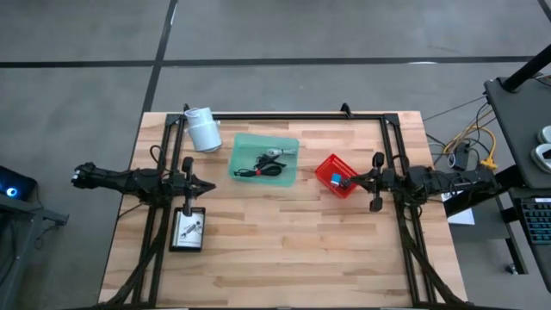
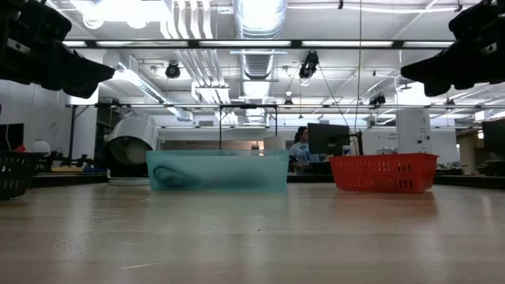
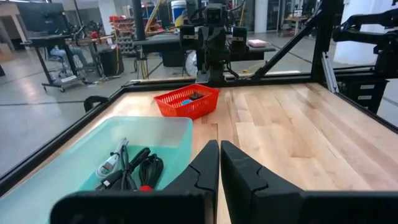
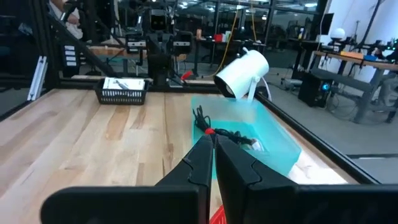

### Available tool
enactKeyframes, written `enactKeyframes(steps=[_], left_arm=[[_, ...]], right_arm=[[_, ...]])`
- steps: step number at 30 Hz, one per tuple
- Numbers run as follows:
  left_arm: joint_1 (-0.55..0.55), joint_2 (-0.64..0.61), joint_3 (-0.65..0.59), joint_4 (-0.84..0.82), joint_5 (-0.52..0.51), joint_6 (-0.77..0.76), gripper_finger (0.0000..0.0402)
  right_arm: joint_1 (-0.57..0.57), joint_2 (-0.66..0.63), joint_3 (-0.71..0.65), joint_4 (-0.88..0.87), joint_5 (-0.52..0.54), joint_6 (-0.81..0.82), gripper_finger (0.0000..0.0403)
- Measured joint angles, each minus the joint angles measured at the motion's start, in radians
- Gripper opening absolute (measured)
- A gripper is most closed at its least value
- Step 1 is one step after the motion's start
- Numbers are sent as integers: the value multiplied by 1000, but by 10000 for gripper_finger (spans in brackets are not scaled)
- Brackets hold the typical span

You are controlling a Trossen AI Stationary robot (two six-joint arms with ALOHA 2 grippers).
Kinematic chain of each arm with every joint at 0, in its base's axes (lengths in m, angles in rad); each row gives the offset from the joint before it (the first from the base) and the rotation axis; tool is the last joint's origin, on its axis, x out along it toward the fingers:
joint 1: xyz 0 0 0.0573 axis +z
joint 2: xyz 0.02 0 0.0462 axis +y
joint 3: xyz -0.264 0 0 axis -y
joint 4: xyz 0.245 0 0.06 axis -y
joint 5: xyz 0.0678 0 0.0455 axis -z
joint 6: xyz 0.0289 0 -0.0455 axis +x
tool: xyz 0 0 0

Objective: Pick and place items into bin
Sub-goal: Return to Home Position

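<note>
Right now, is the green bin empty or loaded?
Loaded. The high view shows black cables and a silver cable lying inside the green bin; the left wrist view shows them there too.

Green bin (image 1: 254, 145), red basket (image 1: 327, 165), black basket (image 1: 188, 249), white roll (image 1: 203, 129), pale wooden table (image 1: 284, 241)

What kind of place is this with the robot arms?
Probably a robotics lab or workshop. Bare ducts run under the ceiling, a person is at a monitor behind the wooden table, and the left gripper and right gripper hang shut above it.
</note>
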Motion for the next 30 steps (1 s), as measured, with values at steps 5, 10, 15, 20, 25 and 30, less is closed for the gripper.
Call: enactKeyframes(steps=[5,10,15,20,25,30], left_arm=[[0,1,0,2,0,0,0],[0,1,-1,3,0,6,0],[0,2,-1,3,1,8,0],[0,2,-1,3,2,8,0],[0,3,-1,4,2,8,0],[0,3,-3,21,1,7,0]], right_arm=[[0,3,-9,28,-31,14,9],[0,3,-32,81,-145,32,9],[0,3,-41,103,-160,3,9],[0,9,-48,118,-168,-18,9],[0,15,-48,121,-158,-20,9],[0,15,-48,124,-158,-58,9]])
